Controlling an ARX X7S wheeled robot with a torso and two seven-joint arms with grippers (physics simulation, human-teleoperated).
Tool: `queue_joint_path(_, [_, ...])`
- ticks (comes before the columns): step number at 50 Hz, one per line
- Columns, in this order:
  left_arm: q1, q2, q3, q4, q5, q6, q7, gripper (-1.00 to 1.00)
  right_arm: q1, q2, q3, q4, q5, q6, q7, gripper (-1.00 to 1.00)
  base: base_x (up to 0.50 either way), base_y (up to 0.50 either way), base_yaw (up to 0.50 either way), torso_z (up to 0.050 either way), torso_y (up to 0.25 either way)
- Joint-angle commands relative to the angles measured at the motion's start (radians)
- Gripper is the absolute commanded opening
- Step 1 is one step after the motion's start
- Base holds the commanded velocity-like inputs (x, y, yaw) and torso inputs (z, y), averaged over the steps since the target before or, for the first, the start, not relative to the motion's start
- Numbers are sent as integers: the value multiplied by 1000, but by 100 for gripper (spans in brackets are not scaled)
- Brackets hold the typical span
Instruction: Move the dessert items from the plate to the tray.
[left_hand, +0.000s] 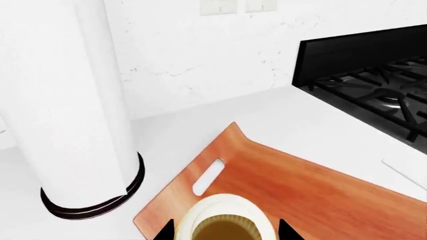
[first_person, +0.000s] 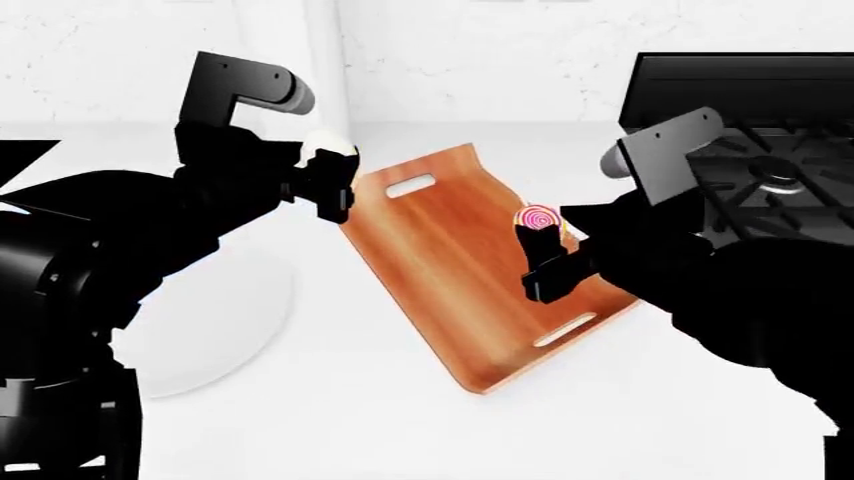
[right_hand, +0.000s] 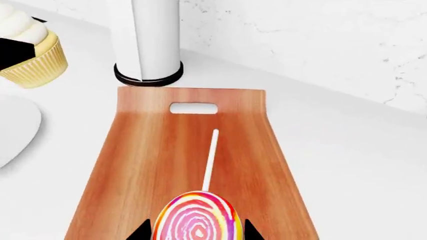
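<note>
My left gripper (first_person: 331, 182) is shut on the cupcake (first_person: 328, 150), white frosting over a pale yellow wrapper, and holds it in the air by the far left end of the orange-brown wooden tray (first_person: 454, 270). In the left wrist view the cupcake (left_hand: 227, 212) sits between the fingertips of that gripper (left_hand: 227, 231), just in front of the tray's slot handle (left_hand: 208, 176). My right gripper (first_person: 541, 255) is shut on the pink-orange swirl lollipop (first_person: 538, 218) above the tray's right side. In the right wrist view the lollipop (right_hand: 197, 217) fills the jaws of that gripper (right_hand: 197, 233), with its stick (right_hand: 211, 157) pointing along the tray (right_hand: 140, 165).
A white plate (first_person: 220, 320) lies left of the tray, partly behind my left arm. A tall white cylinder with a black base (left_hand: 73, 125) stands just beyond the tray's far end. A black stove (first_person: 781, 150) lies at the right. A white wall runs behind.
</note>
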Motion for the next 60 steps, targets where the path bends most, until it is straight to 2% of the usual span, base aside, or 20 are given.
queue_joint_path(1, [1, 2, -7, 4, -14, -4, -13, -100, 89, -18, -42, 115, -1, 57, -28, -100, 0, 0, 0, 0, 0])
queue_joint_path(19, [-8, 3, -16, 2, -29, -13, -21, -100, 136, -51, -219, 350, -138, -42, -175, -100, 0, 0, 0, 0, 0])
queue_joint_path(38, [-14, 3, -14, -20, -34, 0, -24, -100, 130, -51, -250, 379, -153, -61, -195, -100, 0, 0, 0, 0, 1])
queue_joint_path(39, [-14, 3, -14, -21, -34, 1, -24, -100, 131, -52, -251, 380, -153, -62, -196, 100, 0, 0, 0, 0, 0])
queue_joint_path(47, [-17, 4, -7, -38, -31, 11, -25, -100, 129, -43, -235, 355, -144, -66, -182, 100, 0, 0, 0, 0, 0])
queue_joint_path(55, [-31, 21, 13, -60, -23, 13, -36, -100, 211, 4, 28, 127, 80, 61, -4, 100, 0, 0, 0, 0, 0])
queue_joint_path(60, [-42, 68, 60, -68, -15, -6, -60, -100, 254, 36, 186, 36, 247, 160, 151, 100, 0, 0, 0, 0, 0])
